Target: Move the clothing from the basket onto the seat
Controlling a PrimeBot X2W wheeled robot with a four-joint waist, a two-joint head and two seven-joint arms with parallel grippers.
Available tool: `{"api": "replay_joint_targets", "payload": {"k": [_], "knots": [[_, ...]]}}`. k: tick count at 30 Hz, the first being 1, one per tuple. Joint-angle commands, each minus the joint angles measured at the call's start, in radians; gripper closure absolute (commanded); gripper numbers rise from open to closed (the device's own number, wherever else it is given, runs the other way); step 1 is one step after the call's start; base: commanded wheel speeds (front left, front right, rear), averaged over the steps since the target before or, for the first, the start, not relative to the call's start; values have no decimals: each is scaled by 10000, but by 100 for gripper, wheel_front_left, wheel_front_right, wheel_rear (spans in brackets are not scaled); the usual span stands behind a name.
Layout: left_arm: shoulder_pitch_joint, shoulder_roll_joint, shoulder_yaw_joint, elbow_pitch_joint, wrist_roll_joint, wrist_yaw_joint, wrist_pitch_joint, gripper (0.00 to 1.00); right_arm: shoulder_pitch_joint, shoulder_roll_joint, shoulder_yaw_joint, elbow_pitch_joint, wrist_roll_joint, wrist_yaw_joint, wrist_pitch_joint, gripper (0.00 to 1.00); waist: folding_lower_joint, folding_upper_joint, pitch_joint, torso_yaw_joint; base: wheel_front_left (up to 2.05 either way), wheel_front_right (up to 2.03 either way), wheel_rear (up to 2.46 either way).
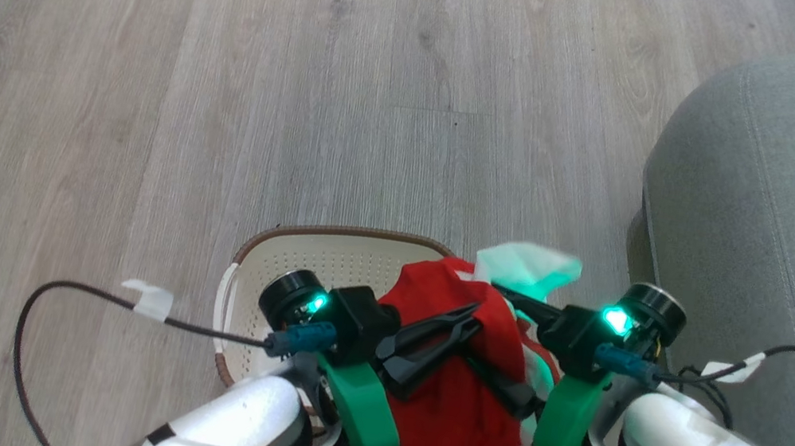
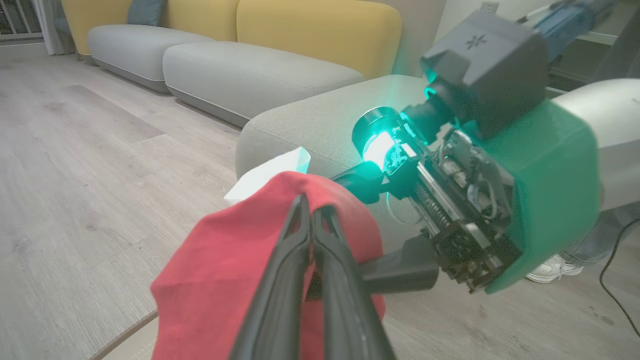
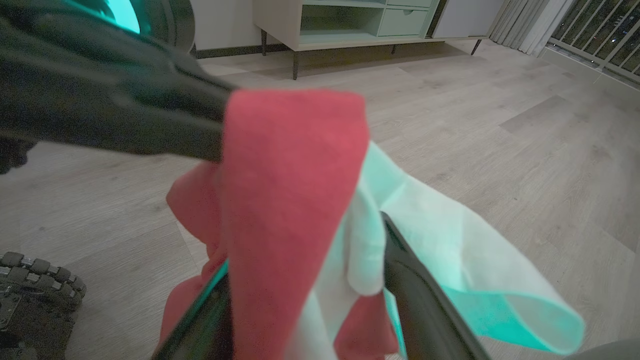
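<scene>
Red clothing (image 1: pixel 448 425) hangs closest to you at the lower centre of the head view. It is raised over the basket (image 1: pixel 343 233), not lying in it. Your left gripper (image 2: pixel 310 206) has its fingers pressed together on a fold of the cloth. Your right gripper (image 1: pixel 507 342) stands spread, with red fabric and white trim (image 1: pixel 529 265) bunched in the gap; you cannot tell whether it bears on them.

The lift looks done, so you are at the handover. The seat (image 1: pixel 780 206) fills the right of the frame, near the basket. Next you likely need the right gripper to close on the cloth and the left to let go.
</scene>
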Motion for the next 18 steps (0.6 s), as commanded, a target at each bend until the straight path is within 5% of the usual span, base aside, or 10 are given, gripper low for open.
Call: {"api": "replay_joint_targets", "payload": {"k": [1,4,5,6,7,8,12,15,17,18], "knots": [[-696,131,205,-508,-187,-13,-163,100,-164,-105,-2,-151,130,-4,-65,0,0,0,4,4,0,0,0],[-876,318,-127,-649,-576,-14,-231,100,-199,-97,183,-199,349,-4,-65,0,0,0,19,2,0,0,0],[-926,373,-210,-668,-673,-14,-250,100,-217,-100,225,-205,416,-4,-65,13,0,0,21,-3,0,0,0],[-963,419,-286,-677,-765,-14,-266,100,-237,-102,249,-203,463,-4,-65,61,0,0,19,-8,0,0,0],[-995,456,-348,-682,-851,-14,-280,100,-238,-101,255,-192,530,-4,-65,93,0,0,21,-9,0,0,0],[-1024,488,-393,-680,-917,-14,-292,100,-239,-98,257,-202,593,-4,-65,100,0,0,25,-10,0,0,0],[-1090,556,-423,-626,-1107,-14,-329,100,-192,-114,-17,-327,732,-4,-65,100,0,0,69,-21,0,0,0],[-1088,561,-273,-515,-1112,-14,-345,57,-107,-156,-300,-424,732,-4,-65,100,0,0,108,-38,0,0,0],[-1030,524,-39,-444,-1023,-15,-351,12,-18,-215,-573,-501,675,-4,-65,100,0,0,143,-89,0,0,0],[-999,500,73,-434,-970,-15,-352,0,4,-239,-667,-516,645,-4,-65,100,0,0,158,-114,0,0,0]]}}
